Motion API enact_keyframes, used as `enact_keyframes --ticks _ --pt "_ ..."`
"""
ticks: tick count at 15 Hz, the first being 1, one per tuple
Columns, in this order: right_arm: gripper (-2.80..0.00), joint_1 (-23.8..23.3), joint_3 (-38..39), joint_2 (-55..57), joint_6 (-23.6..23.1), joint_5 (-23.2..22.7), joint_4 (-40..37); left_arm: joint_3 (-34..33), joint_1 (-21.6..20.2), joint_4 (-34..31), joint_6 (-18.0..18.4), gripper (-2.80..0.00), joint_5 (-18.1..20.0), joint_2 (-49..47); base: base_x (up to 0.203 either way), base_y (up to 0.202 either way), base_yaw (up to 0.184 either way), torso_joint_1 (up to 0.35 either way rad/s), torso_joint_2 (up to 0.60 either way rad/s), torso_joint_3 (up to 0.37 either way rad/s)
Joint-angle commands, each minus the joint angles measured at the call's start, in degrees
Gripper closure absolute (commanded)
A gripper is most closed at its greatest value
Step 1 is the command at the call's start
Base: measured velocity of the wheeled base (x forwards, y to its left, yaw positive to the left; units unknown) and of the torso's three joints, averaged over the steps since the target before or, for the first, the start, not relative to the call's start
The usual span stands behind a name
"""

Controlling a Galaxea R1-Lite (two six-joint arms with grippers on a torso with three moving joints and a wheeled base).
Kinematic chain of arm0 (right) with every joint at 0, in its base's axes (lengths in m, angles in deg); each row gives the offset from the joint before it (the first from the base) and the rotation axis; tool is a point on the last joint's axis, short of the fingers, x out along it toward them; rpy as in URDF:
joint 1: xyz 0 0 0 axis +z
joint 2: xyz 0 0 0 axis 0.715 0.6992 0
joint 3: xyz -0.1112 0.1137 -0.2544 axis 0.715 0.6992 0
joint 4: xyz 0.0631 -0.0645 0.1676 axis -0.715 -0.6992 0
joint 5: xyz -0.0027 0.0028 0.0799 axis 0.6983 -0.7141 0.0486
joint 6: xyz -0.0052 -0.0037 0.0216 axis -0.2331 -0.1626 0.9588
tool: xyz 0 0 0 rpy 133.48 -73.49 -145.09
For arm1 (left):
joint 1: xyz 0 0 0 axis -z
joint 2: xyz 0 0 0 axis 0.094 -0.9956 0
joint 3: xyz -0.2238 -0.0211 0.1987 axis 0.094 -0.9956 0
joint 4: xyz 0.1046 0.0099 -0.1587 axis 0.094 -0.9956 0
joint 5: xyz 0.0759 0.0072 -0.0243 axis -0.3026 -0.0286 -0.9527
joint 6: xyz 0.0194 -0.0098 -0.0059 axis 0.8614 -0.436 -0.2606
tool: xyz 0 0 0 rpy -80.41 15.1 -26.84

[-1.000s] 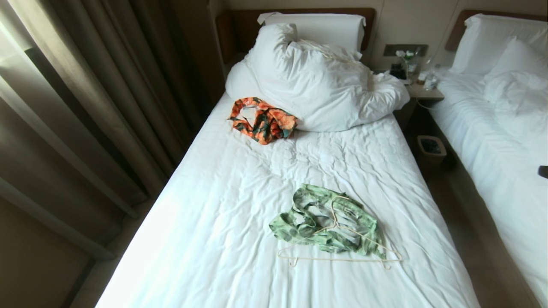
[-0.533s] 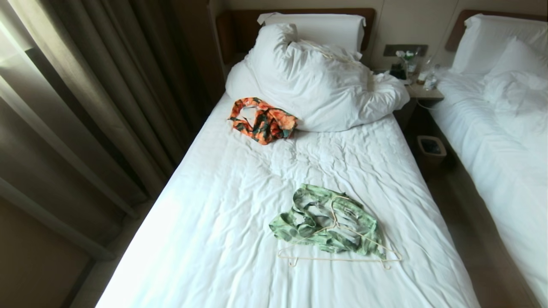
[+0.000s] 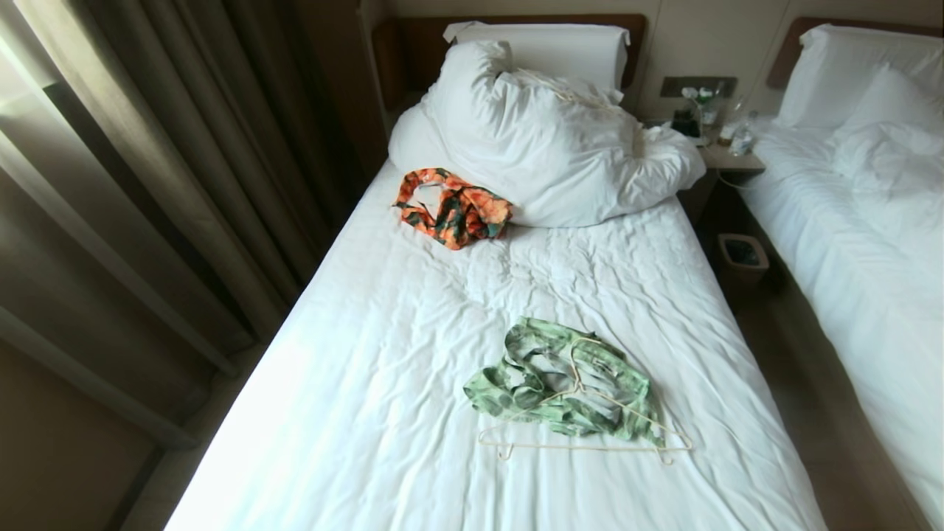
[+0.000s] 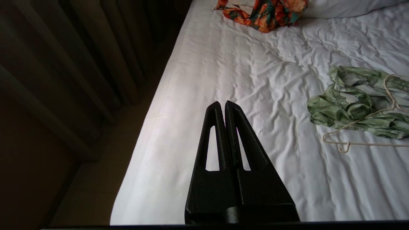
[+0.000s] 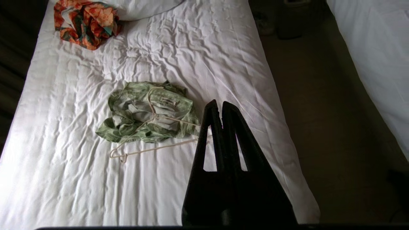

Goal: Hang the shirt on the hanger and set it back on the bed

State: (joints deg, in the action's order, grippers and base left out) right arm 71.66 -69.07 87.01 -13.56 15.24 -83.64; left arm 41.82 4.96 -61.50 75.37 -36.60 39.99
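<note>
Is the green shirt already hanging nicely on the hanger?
No, the green shirt lies crumpled in a heap on the bed, with the hanger just lying on top of it.

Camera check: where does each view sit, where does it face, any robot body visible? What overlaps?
Head: high at the foot of the bed, looking down its length to the headboard; no robot parts visible.
Left wrist: behind the shut left end effector, over the bed's curtain-side edge.
Right wrist: behind the shut right end effector, over the aisle-side edge.
Shared: all show the green shirt, the hanger on it, the orange garment.
</note>
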Motion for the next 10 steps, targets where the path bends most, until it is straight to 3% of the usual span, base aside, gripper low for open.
enact_keyframes --ticks 1,4,6,10 --pt "0.00 -5.6 1.3 -3.4 -0.5 0.1 -0.1 -2.2 0.0 0.5 0.2 0.00 2.0 1.6 0.000 0.000 0.000 0.000 0.00 0.000" --pt "0.00 -12.6 4.0 -9.7 -2.9 -2.9 0.4 -3.4 0.0 -0.5 -0.5 0.00 5.2 1.6 0.000 0.000 0.000 0.000 0.00 0.000" --pt "0.00 -18.5 5.6 -13.2 -3.2 -4.3 0.4 -3.5 0.0 -0.7 -3.1 0.00 5.1 1.6 0.000 0.000 0.000 0.000 0.00 0.000" --pt "0.00 -21.0 8.4 -13.2 -3.0 -6.9 0.6 -3.4 0.0 -0.7 -3.7 0.00 5.1 1.6 0.000 0.000 0.000 0.000 0.00 0.000"
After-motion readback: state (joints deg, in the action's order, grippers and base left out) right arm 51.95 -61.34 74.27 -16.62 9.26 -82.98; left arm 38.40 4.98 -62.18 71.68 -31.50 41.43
